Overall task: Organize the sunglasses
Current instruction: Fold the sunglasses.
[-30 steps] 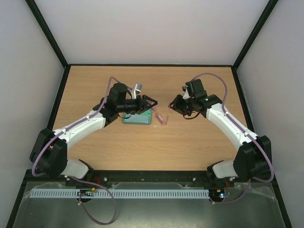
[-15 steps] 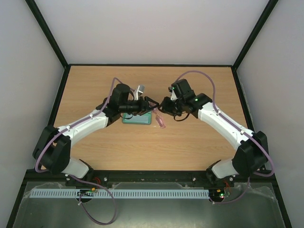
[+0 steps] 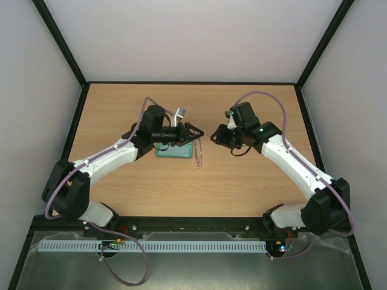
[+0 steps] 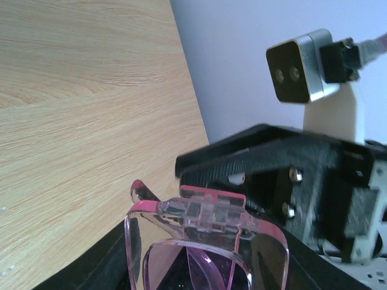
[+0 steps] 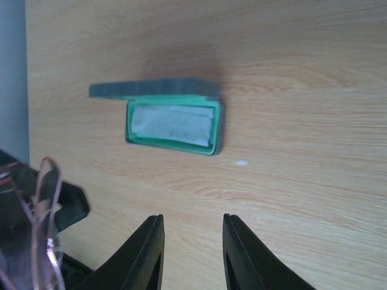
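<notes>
The sunglasses (image 3: 198, 152), thin pinkish-red frame with see-through lenses, hang just right of the open grey-blue case (image 3: 172, 152). My left gripper (image 3: 191, 133) is shut on them. In the left wrist view the sunglasses (image 4: 205, 208) fill the bottom, held between my black fingers (image 4: 97, 266). My right gripper (image 3: 213, 138) hovers a little to the right of them, open and holding nothing. In the right wrist view the right gripper (image 5: 192, 251) is open over bare wood, with the sunglasses (image 5: 43, 199) at the left edge.
The case (image 5: 219, 130) lies open with its lid (image 5: 151, 89) tipped back. A pale cloth (image 5: 172, 124) lies in its green-lined tray. The right arm's wrist camera (image 4: 299, 66) sits close in front of the left gripper. Black-framed walls ring the wooden table (image 3: 254, 181).
The right gripper closed in on the sunglasses half a second ago, then drew back to the right. The sunglasses now hang narrower and more upright from the left gripper, which barely moved.
</notes>
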`<state>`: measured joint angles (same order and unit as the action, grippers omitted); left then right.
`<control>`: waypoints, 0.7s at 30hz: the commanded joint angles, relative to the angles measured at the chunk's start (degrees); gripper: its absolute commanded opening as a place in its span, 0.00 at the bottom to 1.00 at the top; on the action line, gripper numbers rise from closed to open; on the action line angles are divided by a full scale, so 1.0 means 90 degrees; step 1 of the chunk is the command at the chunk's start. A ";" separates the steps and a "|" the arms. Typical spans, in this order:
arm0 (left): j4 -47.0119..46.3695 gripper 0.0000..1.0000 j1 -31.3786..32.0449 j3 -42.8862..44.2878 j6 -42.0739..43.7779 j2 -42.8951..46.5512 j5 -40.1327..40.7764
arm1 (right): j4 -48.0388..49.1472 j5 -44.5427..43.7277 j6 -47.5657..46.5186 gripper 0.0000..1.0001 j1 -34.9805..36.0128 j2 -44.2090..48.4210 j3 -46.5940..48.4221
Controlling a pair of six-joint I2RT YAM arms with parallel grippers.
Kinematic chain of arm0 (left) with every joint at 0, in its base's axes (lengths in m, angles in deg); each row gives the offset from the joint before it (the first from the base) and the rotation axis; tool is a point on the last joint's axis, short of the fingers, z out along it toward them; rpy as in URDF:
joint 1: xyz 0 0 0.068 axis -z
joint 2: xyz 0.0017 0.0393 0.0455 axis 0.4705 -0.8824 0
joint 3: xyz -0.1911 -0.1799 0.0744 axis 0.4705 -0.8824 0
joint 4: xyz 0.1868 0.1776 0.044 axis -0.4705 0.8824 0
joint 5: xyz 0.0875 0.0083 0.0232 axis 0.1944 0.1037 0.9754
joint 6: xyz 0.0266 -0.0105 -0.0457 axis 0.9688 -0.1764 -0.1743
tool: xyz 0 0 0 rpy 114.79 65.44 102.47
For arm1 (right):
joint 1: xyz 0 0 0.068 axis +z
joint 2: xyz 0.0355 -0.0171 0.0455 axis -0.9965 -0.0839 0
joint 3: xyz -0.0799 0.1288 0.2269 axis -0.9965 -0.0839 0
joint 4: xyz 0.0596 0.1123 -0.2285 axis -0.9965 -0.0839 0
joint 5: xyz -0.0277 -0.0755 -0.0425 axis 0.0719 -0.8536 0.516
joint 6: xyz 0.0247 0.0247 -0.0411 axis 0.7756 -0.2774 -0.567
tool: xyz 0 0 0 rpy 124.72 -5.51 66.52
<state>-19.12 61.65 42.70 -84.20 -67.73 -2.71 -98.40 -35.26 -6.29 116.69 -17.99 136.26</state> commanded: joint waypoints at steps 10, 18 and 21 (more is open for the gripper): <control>-0.1083 0.50 -0.0440 -0.0473 -0.0257 0.0490 -0.1384 | 0.2228 0.3295 0.0213 0.34 -0.0503 0.1630 -0.1539; -0.1792 0.50 -0.0440 -0.0647 -0.0754 0.0390 -0.1625 | 0.3310 0.3912 0.0773 0.37 -0.0387 0.1533 -0.1684; -0.1908 0.50 -0.0431 -0.0678 -0.0823 0.0361 -0.1644 | 0.3186 0.3857 0.0700 0.35 -0.0262 0.1343 -0.1518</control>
<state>-31.54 57.78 37.39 -89.64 -64.40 -15.30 -72.41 -4.00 -1.02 113.04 -4.05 120.65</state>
